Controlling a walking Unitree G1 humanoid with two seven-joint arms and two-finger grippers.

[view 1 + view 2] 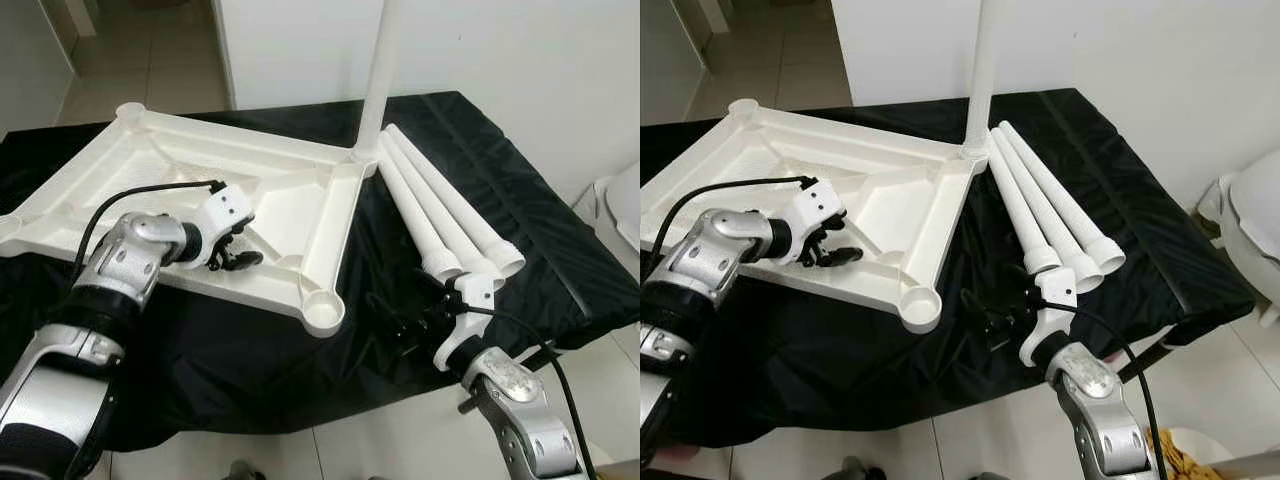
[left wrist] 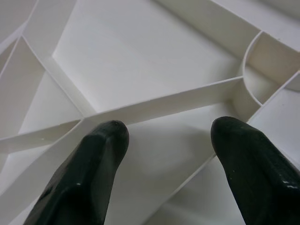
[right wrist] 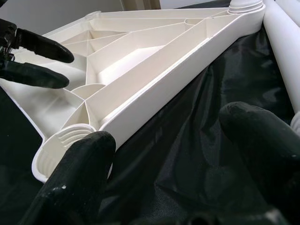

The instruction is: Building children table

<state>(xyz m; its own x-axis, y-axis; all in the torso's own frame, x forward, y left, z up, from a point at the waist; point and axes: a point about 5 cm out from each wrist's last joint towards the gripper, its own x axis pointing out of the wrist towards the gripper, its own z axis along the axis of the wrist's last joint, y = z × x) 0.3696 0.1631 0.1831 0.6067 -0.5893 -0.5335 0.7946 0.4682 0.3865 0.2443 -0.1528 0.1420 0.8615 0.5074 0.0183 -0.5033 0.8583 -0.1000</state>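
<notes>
On the bench, tabletop looks light, stiff, slick; grab ribs; left gripper and right gripper both released, empty.

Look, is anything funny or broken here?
Nothing looks broken. The tabletop lies upside down, ribs up, with one leg already standing in a corner. Three legs lie beside it on the black cloth.
</notes>
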